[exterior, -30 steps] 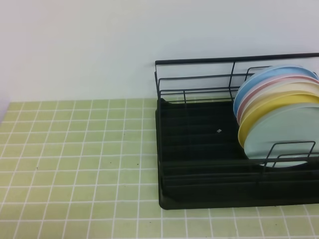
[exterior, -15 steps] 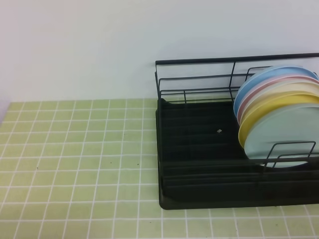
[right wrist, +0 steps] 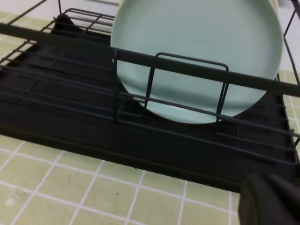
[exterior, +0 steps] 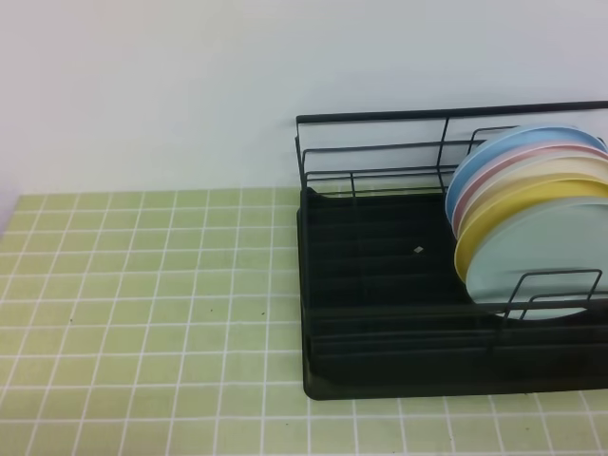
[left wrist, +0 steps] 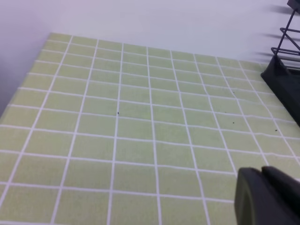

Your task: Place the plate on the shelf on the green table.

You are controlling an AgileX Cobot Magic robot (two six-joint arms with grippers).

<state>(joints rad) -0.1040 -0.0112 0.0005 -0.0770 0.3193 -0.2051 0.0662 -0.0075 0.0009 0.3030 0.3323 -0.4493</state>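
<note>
Both grippers are clamped shut on nothing; the plate (right wrist: 197, 56) could easily get snagged on the shelf (right wrist: 70, 108) dividers when lifted.

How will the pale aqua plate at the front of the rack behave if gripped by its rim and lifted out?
The plate looks rigid and thin, so it should lift without flexing. Its smooth matte face may slip between narrow fingers. It stands on edge behind a wire loop of the shelf, leaning on the yellow plate, so it probably must rise clear first, and could roll once freed.

Yellow plate (exterior: 494, 217), cream plate (exterior: 560, 171), pink plate (exterior: 503, 167), sky-blue plate (exterior: 513, 142) upright, stacked front-to-back.
</note>
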